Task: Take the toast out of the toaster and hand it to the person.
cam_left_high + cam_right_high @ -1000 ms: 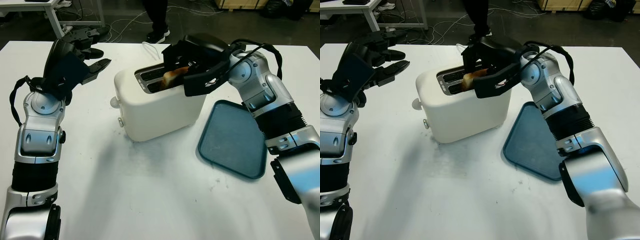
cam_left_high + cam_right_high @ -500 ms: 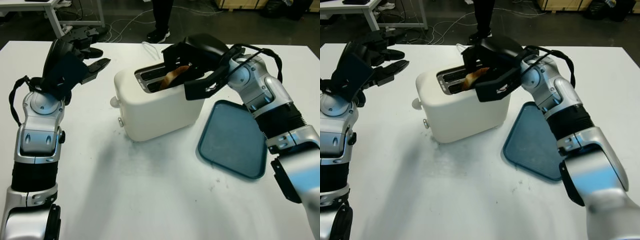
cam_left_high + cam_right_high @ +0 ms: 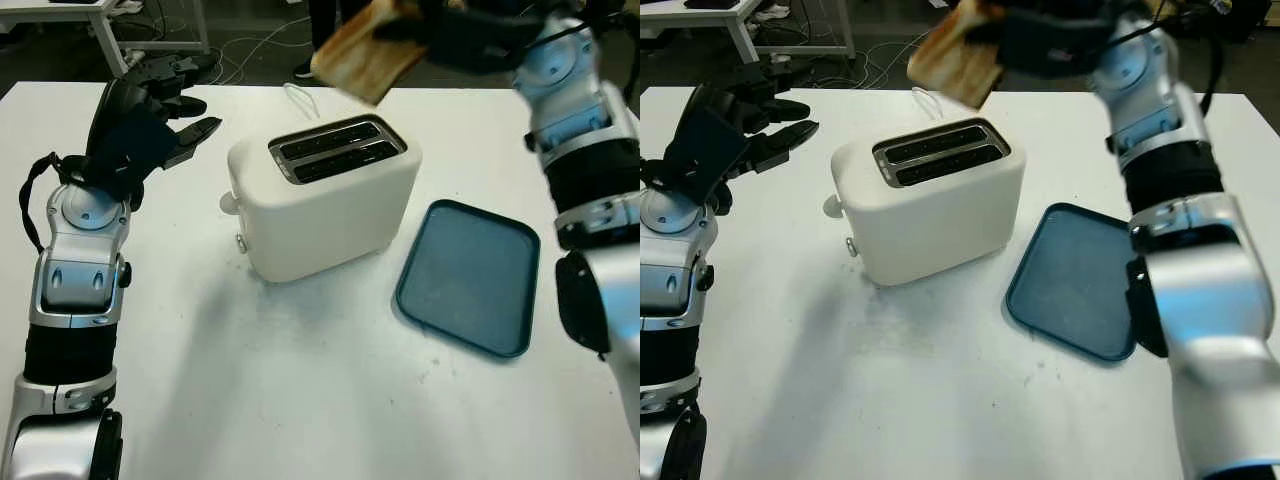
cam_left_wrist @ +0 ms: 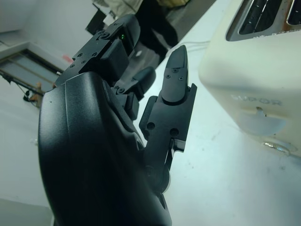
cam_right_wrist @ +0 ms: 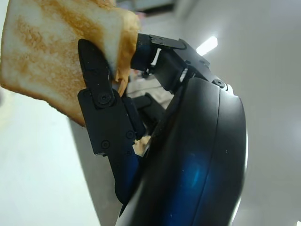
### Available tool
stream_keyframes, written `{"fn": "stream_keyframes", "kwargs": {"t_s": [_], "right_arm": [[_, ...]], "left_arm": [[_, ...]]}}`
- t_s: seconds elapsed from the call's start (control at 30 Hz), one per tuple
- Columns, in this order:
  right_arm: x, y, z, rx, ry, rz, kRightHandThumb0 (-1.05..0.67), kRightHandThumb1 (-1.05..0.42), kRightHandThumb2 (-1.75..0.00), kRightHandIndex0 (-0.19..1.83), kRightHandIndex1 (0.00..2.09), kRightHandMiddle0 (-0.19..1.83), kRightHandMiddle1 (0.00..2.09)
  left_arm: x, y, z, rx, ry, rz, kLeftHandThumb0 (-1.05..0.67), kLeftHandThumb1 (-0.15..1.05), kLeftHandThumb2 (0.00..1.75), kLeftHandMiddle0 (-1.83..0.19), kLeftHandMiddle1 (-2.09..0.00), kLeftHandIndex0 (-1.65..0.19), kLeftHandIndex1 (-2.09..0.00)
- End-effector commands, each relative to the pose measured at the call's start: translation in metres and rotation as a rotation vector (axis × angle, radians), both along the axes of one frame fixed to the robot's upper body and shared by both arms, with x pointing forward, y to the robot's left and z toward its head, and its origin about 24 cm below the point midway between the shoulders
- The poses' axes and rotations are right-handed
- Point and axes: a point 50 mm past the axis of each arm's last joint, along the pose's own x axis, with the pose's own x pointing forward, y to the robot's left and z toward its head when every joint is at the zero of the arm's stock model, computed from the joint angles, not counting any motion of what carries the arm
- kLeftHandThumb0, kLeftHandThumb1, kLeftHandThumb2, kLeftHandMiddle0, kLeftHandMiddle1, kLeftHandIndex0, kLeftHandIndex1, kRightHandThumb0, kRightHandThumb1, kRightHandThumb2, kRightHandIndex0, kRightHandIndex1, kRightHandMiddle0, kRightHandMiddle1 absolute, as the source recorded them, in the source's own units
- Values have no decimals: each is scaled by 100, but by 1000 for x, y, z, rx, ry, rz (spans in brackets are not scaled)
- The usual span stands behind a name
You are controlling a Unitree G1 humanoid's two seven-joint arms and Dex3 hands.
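Observation:
A browned slice of toast (image 3: pixel 365 58) hangs high over the far side of the table, well above the cream toaster (image 3: pixel 325 200). My right hand (image 3: pixel 425 25) is shut on the toast, and its black fingers (image 5: pixel 101 101) clamp the slice (image 5: pixel 51 52) in the right wrist view. Both toaster slots (image 3: pixel 940 152) are dark with nothing sticking out. My left hand (image 3: pixel 165 100) hovers open to the left of the toaster, above the table. Its fingers (image 4: pixel 171 94) point toward the toaster (image 4: pixel 254 80).
A dark teal tray (image 3: pixel 468 275) lies on the white table (image 3: pixel 300 400) right of the toaster. A white cable (image 3: pixel 300 98) trails off behind the toaster. Beyond the table's far edge are a desk leg (image 3: pixel 115 40) and floor cables.
My right hand has pulled the toast out of the toaster slot and lifted it up and away toward the far side. The left hand has stayed in place.

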Motion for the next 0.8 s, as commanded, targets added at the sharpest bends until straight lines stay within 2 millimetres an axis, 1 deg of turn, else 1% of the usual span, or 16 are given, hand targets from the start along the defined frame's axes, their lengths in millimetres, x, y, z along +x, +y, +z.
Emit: {"fn": "stream_keyframes", "kwargs": {"t_s": [0.0,0.07,0.13,0.23,0.37,0.4,0.47,0.6,0.67,0.77], "right_arm": [[-6,-14,23,80,-86,-35,-51,-92,-29,115,175,92,174],[-6,-27,25,148,-94,-81,-51,-92,-29,115,175,93,174],[-3,-40,20,190,-88,-147,-50,-92,-30,114,175,91,175],[4,-55,1,222,-48,-259,-48,-92,-29,114,175,88,175],[10,-69,-26,252,19,-355,-46,-92,-27,114,175,89,175],[12,-71,-33,279,49,-378,-44,-92,-27,114,175,88,175],[15,-73,-42,312,86,-411,-47,-92,-29,113,175,85,175],[17,-76,-61,402,143,-454,-38,-92,-30,110,175,82,175],[20,-74,-71,441,181,-489,-36,-92,-30,104,175,74,175],[23,-68,-86,486,239,-490,-25,-92,-31,94,175,64,175]], "left_arm": [[-1,0,-1,0,3,7,-17,92,15,-37,-74,-59,-5],[-2,1,-1,5,2,10,-18,92,14,-37,-74,-59,-5],[-2,2,-1,8,-1,10,-18,92,14,-37,-75,-60,-6],[-2,3,-1,7,-2,12,-17,92,14,-37,-75,-59,-6],[-2,3,-1,2,2,10,-16,92,16,-36,-75,-59,-5],[-2,3,-1,3,3,10,-16,92,16,-36,-75,-59,-5],[-1,2,-1,8,-1,8,-17,92,16,-37,-76,-59,-6],[-1,2,-2,0,1,7,-18,92,15,-37,-76,-59,-6],[-1,2,-2,-2,2,8,-18,92,15,-37,-77,-60,-6],[-1,1,-2,-1,1,7,-18,92,15,-36,-77,-59,-6]]}}
